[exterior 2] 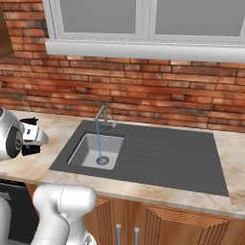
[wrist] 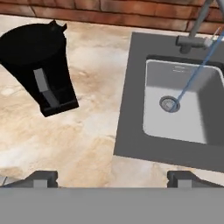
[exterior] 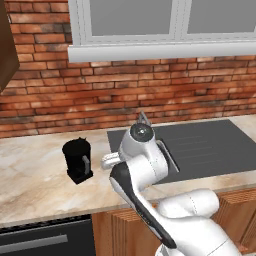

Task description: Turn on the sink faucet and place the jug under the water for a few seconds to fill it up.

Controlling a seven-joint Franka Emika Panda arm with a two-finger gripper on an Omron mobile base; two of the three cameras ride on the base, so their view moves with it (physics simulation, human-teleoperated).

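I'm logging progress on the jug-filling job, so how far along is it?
Done: the sink faucet is on, with the water running to the sink drain. In hand: the open, empty claw hangs above the counter between the jug and the sink. Left: grasp the jug, which stands on the counter left of the sink, and hold it under the stream.

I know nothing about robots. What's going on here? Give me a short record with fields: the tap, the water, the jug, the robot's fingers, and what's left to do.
tap: the sink faucet stands at the back edge of the sink
water: running, the water falls as a thin blue stream onto the drain
jug: the jug stands upright on the marble counter, left of the sink, apart from it
fingers: the gripper is open, holds nothing, above the counter between jug and sink
left to do: jug not yet picked up or placed under the stream
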